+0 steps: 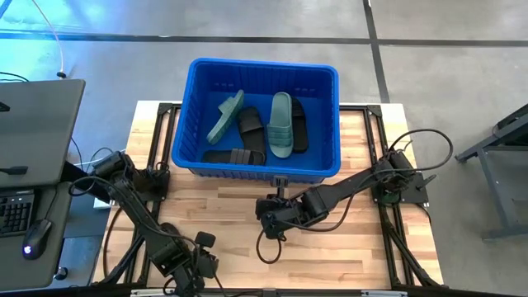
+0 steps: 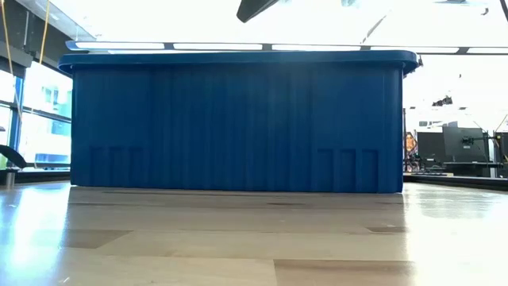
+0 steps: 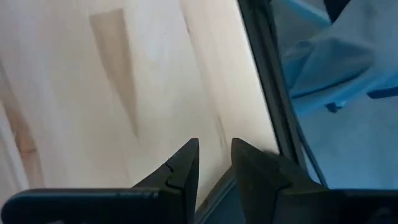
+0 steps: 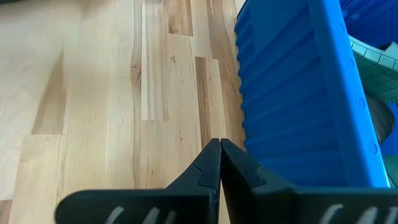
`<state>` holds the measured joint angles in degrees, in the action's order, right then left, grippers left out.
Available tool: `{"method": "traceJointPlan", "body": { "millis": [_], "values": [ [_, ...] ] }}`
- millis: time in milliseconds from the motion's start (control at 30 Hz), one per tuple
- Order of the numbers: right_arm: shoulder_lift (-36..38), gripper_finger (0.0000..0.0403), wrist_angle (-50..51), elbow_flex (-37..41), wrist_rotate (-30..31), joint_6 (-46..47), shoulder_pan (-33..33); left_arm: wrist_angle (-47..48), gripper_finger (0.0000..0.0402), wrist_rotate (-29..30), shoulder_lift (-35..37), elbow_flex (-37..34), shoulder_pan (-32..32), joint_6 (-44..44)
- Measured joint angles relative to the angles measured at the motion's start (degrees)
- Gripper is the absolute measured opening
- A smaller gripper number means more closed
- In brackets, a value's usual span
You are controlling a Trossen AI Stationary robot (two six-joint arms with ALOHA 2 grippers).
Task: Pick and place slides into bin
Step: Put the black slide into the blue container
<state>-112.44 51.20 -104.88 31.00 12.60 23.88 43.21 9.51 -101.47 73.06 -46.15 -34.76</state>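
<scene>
The blue bin (image 1: 191, 124) stands at the table's far middle; it fills the low view (image 2: 238, 119), and its near wall shows in the right wrist view (image 4: 292, 93). Inside lie several slides: two green ones (image 1: 224, 118) (image 1: 281, 124) and black ones (image 1: 252, 132) (image 1: 235, 156) (image 1: 299, 124). My right gripper (image 1: 266, 213) (image 4: 219, 144) is shut and empty, high over the table just in front of the bin's near wall. My left gripper (image 1: 188, 276) (image 3: 214, 149) hangs at the table's near left edge, its fingers a little apart, holding nothing.
Bare wooden tabletop (image 1: 330, 247) lies between the bin and the near edge. A dark metal frame (image 1: 388, 214) runs along the table's sides. A desk with a keyboard and mouse (image 1: 33, 239) stands off the table's left.
</scene>
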Motion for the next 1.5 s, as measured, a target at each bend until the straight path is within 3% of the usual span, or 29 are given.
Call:
{"method": "traceJointPlan", "body": {
  "millis": [167, 433, 767, 967, 1133, 1333, 1500],
  "values": [
    [0.00, 0.0000, -0.02, 0.00, 0.01, 0.00, 0.00, 2.27, 0.0086, -4.00, 0.00, 0.00, 0.00, 0.00],
    [0.00, 0.0000, -0.02, 0.00, 0.00, 0.00, 0.00, 6.19, 0.0092, -4.11, 0.00, 0.00, 0.02, -2.22],
    [0.00, 0.0000, -0.02, 0.00, 0.02, 0.00, 0.00, 7.64, 0.0229, -3.58, 0.00, 0.00, 0.02, -4.07],
    [0.00, 0.0000, 0.00, 0.00, 0.02, 0.00, 0.00, 5.78, 0.0272, -3.69, 0.00, 0.00, 0.02, -5.03],
    [0.00, 0.0000, -0.01, 0.00, 0.02, 0.00, 0.00, 5.44, 0.0282, -4.62, -0.07, 0.00, 0.00, -11.25],
    [0.00, 0.0000, -0.02, 0.00, 0.02, 0.00, 0.00, 2.74, 0.0272, -7.23, -1.31, 0.07, -0.87, -12.88],
    [0.00, 0.0000, -0.45, 0.01, 0.02, 0.00, -0.01, 8.37, 0.0265, -9.19, -2.09, 0.07, -1.97, -20.35]
  ]
}}
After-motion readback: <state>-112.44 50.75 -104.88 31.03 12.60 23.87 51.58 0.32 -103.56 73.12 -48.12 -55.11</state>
